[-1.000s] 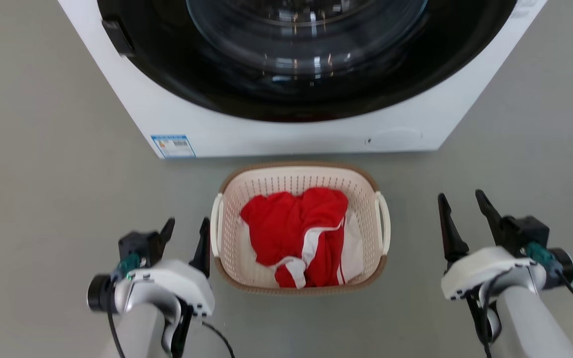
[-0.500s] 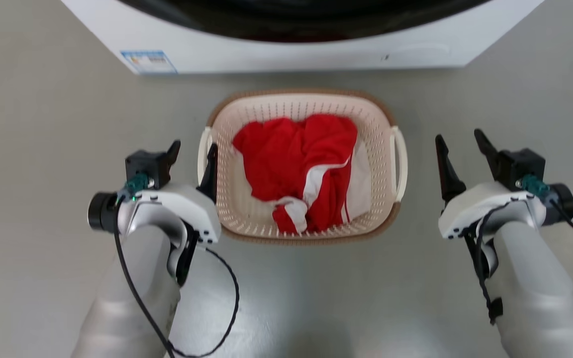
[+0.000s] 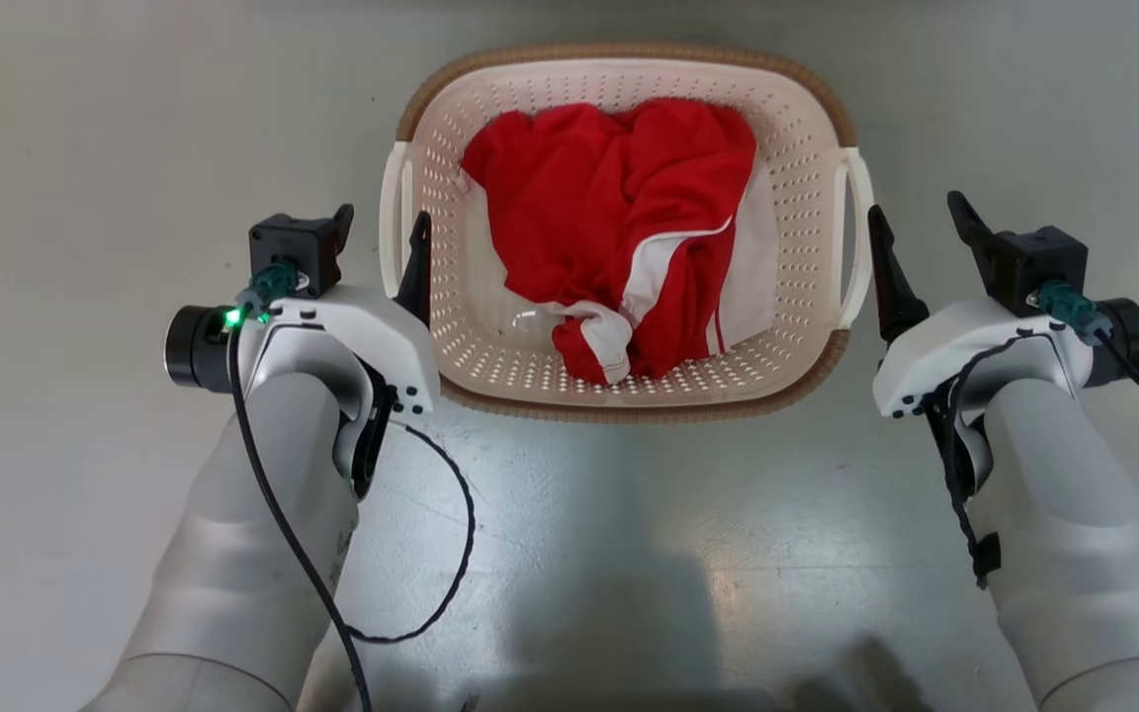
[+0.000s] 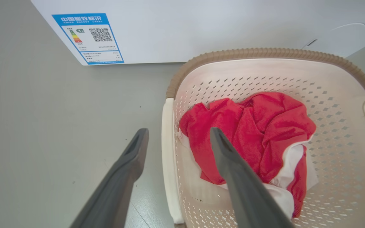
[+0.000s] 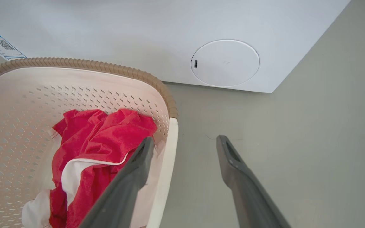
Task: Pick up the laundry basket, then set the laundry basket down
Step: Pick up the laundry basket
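cream perforated laundry basket (image 3: pixel 797 213), brown rim, white loop handles; upright on floor, holding red-white garment.

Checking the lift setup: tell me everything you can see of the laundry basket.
The laundry basket is cream perforated plastic, rounded-rectangular, with a brown woven-look rim and two white loop handles. It stands upright on the floor, holding a crumpled red-and-white garment. The open left gripper straddles one handle; the open right gripper is at the other; contact unclear.
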{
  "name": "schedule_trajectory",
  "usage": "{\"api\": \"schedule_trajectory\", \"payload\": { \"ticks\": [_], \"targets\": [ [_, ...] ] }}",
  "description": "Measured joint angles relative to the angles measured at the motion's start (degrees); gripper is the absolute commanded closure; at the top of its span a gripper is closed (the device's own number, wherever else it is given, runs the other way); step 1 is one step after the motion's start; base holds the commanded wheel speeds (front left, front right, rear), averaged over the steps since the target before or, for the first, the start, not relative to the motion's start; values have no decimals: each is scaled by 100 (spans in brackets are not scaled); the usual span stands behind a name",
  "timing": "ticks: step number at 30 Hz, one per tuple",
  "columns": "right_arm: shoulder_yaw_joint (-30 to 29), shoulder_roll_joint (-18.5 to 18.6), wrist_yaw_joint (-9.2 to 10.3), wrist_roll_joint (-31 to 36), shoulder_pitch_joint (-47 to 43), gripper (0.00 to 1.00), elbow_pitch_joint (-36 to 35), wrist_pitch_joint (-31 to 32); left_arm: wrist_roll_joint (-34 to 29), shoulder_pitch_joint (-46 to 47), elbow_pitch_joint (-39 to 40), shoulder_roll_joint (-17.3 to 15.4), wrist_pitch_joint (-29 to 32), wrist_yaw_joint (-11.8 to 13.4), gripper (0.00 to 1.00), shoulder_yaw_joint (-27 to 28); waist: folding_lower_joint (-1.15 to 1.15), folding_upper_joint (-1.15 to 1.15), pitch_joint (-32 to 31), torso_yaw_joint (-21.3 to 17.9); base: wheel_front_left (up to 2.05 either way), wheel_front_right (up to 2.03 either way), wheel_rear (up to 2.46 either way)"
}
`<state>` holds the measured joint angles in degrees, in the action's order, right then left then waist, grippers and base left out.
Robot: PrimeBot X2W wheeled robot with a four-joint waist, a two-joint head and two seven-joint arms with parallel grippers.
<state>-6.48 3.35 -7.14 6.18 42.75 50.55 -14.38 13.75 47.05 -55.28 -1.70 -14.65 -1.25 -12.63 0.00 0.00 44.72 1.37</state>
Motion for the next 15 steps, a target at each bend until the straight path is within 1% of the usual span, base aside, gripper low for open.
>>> {"api": "schedule_trajectory", "payload": {
  "ticks": [10, 15],
  "targets": [
    [73, 21, 0, 37, 228, 0, -12, 0, 92, 293, -97, 4, 0, 31, 0, -192, 0, 0, 378, 85, 0, 0, 0],
    [98, 24, 0, 38, 293, 0, -5, 0, 175, 441, -168, 10, 0, 88, 0, -323, 0, 0, 587, 119, 0, 0, 0]
  ]
}}
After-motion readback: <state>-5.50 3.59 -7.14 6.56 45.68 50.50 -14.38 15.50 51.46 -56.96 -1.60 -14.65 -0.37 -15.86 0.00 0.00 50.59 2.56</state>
